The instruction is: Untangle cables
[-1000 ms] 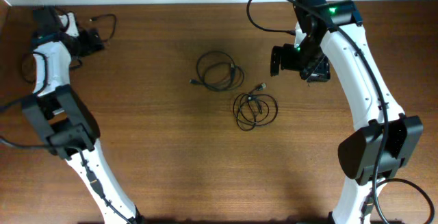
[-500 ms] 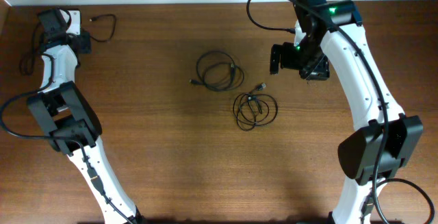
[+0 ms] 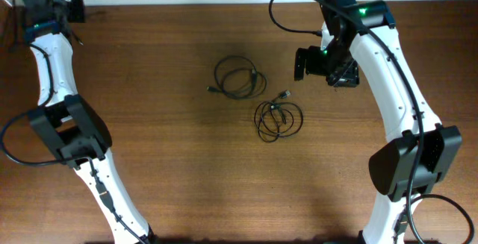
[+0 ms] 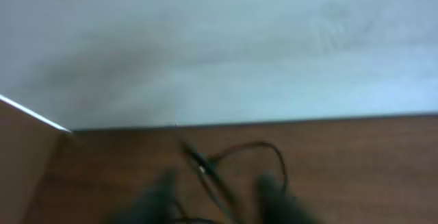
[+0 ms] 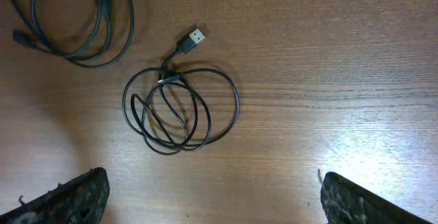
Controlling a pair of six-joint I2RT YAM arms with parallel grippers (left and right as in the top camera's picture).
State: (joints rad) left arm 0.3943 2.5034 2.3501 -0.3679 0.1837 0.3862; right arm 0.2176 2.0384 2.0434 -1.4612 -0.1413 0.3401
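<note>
Far left first: the left arm is stretched right up into the back corner of the wooden surface [image 3: 172,162], up against the pale wall [image 4: 219,46]. Its wrist view is a blurry mess. You can make out the left tool [image 4: 217,193] as two dark smudged fingers [image 4: 161,196] with a gap between them, and a thin black cord [image 4: 200,162] running through that area and arcing off to the right. The tool isn't pinching that cord, just hovering above the surface.

Around the middle of the surface there's a loose cable loop [image 5: 102,18], lying flat, with a small plug end poking out on its left side. Just beside it, to the lower right and not touching, sits a tighter cable coil [image 5: 171,111] with several overlapping turns and a silvery plug [image 5: 195,38] sticking out at the top.

Right side: the right tool [image 5: 215,200] hangs above the surface near that coil, spread wide, nothing between its fingers [image 5: 75,196].
</note>
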